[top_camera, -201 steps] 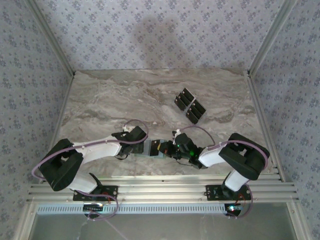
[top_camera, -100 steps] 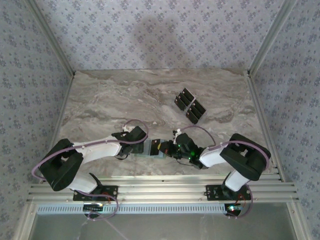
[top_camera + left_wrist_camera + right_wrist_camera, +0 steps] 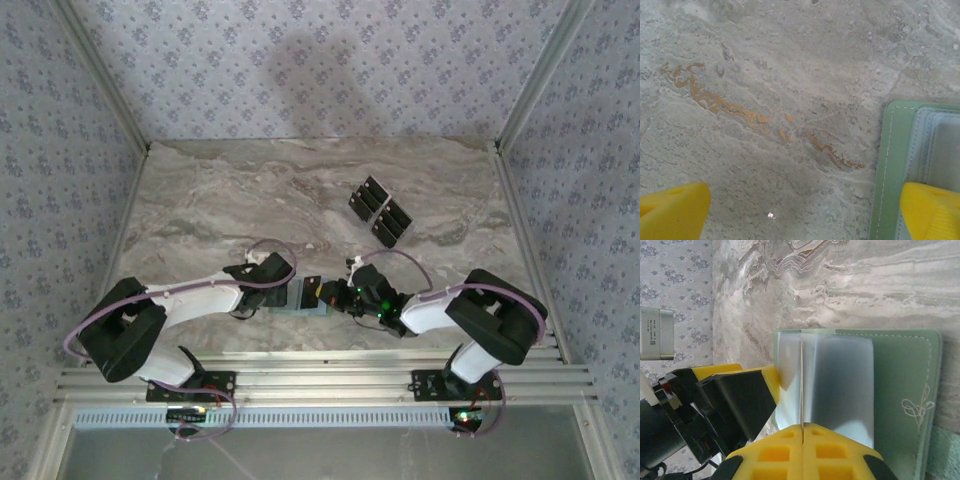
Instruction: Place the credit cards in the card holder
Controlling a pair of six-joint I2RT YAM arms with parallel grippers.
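Note:
The card holder [image 3: 900, 390] lies open on the marble, pale green with a pale blue-grey inside [image 3: 842, 385]. My right gripper [image 3: 802, 429] is shut on one thin credit card [image 3: 801, 385], seen edge-on, its far end down at the holder's inner pockets. In the top view that black card [image 3: 313, 292] sits over the holder [image 3: 300, 305], held by the right gripper [image 3: 335, 297]. My left gripper [image 3: 802, 215] is open; one yellow fingertip [image 3: 932, 212] rests over the holder's left edge [image 3: 895, 165], the other on bare marble. Several more credit cards [image 3: 380, 212] lie at the back right.
The left gripper's black-and-yellow finger [image 3: 735, 395] stands close beside the held card, at the holder's edge. The two grippers [image 3: 270, 283] almost meet near the table's front edge, by the metal rail [image 3: 320, 380]. Patterned walls enclose the table.
The right arm's elbow has drifted slightly to the right and the held card has shifted a little over the holder. The left arm has not moved.

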